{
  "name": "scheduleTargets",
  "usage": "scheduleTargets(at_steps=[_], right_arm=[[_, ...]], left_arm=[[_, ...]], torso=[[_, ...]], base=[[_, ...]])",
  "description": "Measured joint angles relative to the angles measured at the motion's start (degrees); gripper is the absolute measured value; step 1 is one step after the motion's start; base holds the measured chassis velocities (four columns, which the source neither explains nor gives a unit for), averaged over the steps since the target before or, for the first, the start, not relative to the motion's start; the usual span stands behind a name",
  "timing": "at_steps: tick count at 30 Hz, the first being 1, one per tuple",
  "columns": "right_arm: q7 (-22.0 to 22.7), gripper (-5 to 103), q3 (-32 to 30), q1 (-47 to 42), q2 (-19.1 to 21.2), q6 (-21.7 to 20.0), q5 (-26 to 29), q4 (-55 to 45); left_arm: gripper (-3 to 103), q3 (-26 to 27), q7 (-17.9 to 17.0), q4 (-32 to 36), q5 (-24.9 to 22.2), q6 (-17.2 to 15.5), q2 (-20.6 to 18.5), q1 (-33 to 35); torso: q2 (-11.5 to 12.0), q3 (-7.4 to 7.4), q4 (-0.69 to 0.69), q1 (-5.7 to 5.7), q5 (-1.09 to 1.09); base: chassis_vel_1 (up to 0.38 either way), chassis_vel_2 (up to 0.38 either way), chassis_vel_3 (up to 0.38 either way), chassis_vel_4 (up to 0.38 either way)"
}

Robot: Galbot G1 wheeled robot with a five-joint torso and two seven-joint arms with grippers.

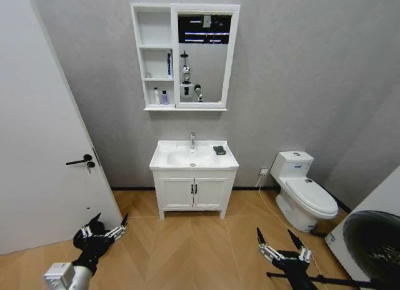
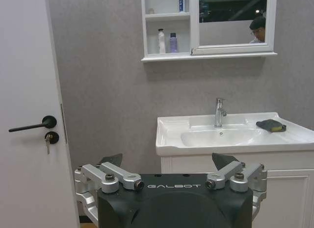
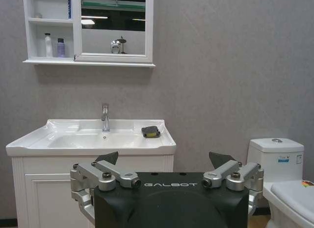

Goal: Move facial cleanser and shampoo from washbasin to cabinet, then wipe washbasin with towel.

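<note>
The washbasin stands against the grey wall under the cabinet, whose lowest shelf holds two bottles. The dark towel lies on the basin's right rim. The left gripper and the right gripper hang low over the floor, fingers spread wide, holding nothing. Each wrist housing reads "GALBOT".

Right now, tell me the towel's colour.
Dark grey-black towel, with a yellow edge; left wrist view shows it best.
</note>
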State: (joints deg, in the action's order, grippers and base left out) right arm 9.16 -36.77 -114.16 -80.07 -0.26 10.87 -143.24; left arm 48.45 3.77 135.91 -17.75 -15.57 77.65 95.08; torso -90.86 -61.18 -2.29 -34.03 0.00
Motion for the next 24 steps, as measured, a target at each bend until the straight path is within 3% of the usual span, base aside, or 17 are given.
scheduleTargets(at_steps=[24], right_arm=[[0.0,100,0.0,0.0,0.0,0.0,0.0,0.0]], left_arm=[[100,0.0,0.0,0.0,0.0,0.0,0.0,0.0]], torso=[[0.03,-0.01,0.0,-0.04,0.0]], base=[[0.0,0.0,0.0,0.0]])
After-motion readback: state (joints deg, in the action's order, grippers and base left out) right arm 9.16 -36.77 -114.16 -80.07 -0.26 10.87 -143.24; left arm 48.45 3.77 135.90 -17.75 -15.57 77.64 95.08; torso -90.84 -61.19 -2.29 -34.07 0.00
